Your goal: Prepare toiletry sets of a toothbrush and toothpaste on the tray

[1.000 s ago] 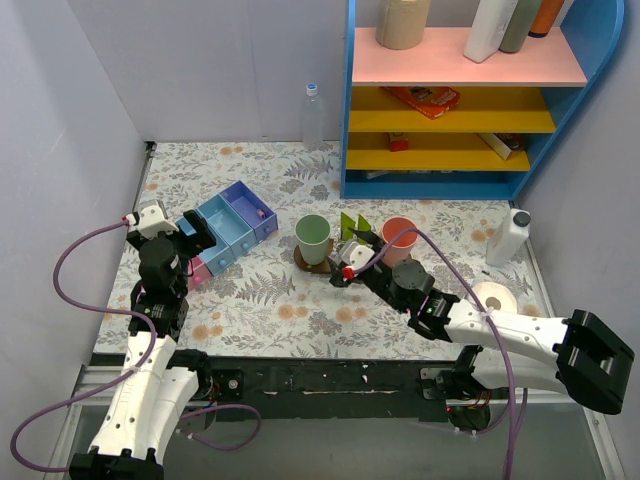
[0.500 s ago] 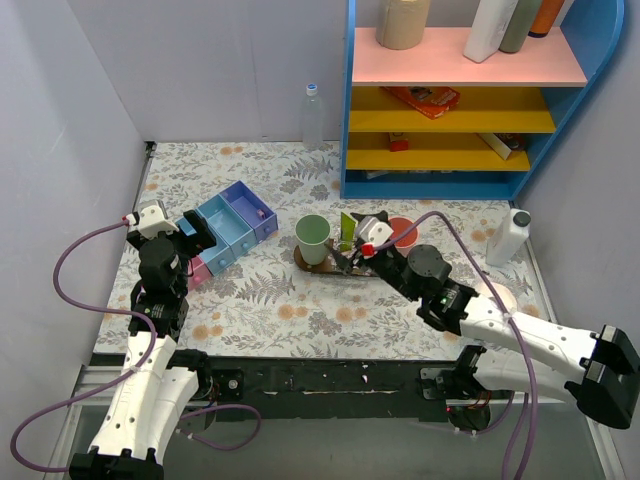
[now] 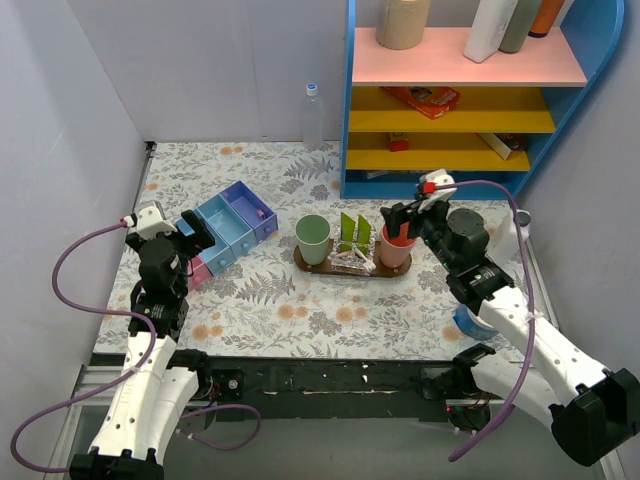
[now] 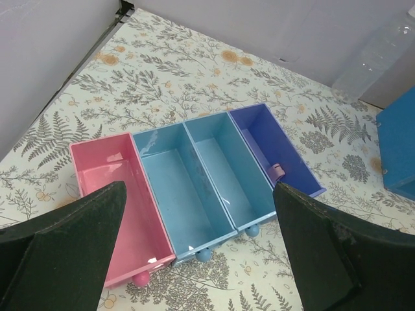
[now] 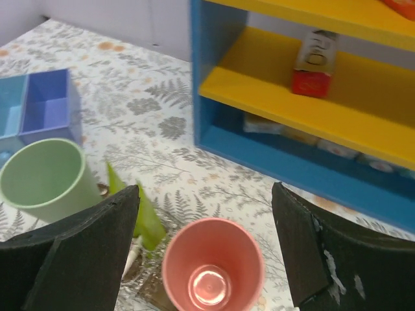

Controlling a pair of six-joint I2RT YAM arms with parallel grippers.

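Top external view: on the table (image 3: 260,300), the tray (image 3: 322,268) carries a green cup (image 3: 312,238), a pink cup (image 3: 396,248) and a toiletry set (image 3: 352,240) between them. That set looks placed. Right fingers (image 5: 71,259) spread wide and empty above the pink cup; left fingers (image 4: 58,246) spread wide over the organiser (image 4: 194,181). I cannot tell whether more sets are due.

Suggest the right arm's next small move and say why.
Probably draw the right gripper back to the right, away from the tray. The gripper is open and empty above the pink cup, whose inside shows bare, while the set beside it on the tray looks placed.
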